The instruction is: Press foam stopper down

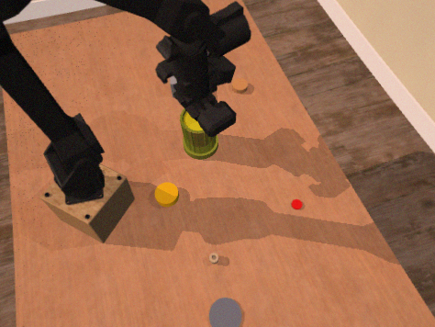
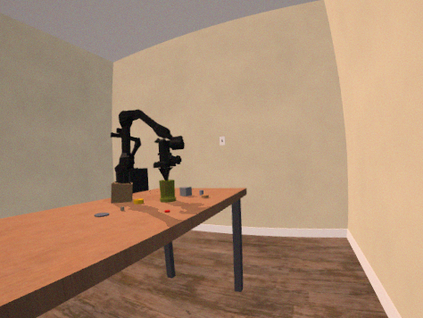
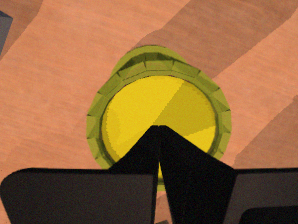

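An olive-green ribbed jar (image 1: 200,141) (image 2: 168,190) (image 3: 103,97) stands upright on the table. A yellow foam stopper (image 1: 190,122) (image 3: 150,107) fills its mouth; in the wrist view its top lies inside the rim. My gripper (image 1: 202,107) (image 2: 163,176) (image 3: 158,132) is shut with nothing between the fingers. It points straight down, its joined fingertips on the middle of the stopper. The fingers hide the near part of the stopper and rim.
On the table lie a yellow disc (image 1: 166,194), a red dot (image 1: 296,204), a small white ring (image 1: 213,257), a grey disc (image 1: 225,313), an orange disc (image 1: 239,84) and a grey cube (image 2: 186,191). The arm's wooden base block (image 1: 92,202) stands at the left.
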{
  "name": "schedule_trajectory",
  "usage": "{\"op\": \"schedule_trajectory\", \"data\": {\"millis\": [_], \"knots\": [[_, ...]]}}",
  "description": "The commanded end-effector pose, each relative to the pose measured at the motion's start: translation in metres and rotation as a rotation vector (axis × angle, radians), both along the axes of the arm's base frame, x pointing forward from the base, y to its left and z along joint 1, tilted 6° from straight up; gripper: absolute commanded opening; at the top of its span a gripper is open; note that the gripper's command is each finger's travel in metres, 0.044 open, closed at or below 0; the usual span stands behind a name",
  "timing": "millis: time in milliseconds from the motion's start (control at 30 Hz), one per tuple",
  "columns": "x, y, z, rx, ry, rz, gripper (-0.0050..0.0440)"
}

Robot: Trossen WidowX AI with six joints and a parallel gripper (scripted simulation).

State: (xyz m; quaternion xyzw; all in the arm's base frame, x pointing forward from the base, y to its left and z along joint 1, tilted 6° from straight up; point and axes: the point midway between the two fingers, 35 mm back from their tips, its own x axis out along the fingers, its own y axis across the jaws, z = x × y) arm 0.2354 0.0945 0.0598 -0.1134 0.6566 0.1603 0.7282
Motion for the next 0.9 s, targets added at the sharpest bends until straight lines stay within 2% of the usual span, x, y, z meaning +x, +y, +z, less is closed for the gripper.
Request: {"op": "schedule_trajectory", "data": {"millis": [0,867], "knots": [[-0.0014,-0.0007,-0.0013,-0.004,0.003,-0.006,0.0000],[-0.0026,-0.0011,-0.0032,-0.003,0.003,-0.006,0.0000]]}}
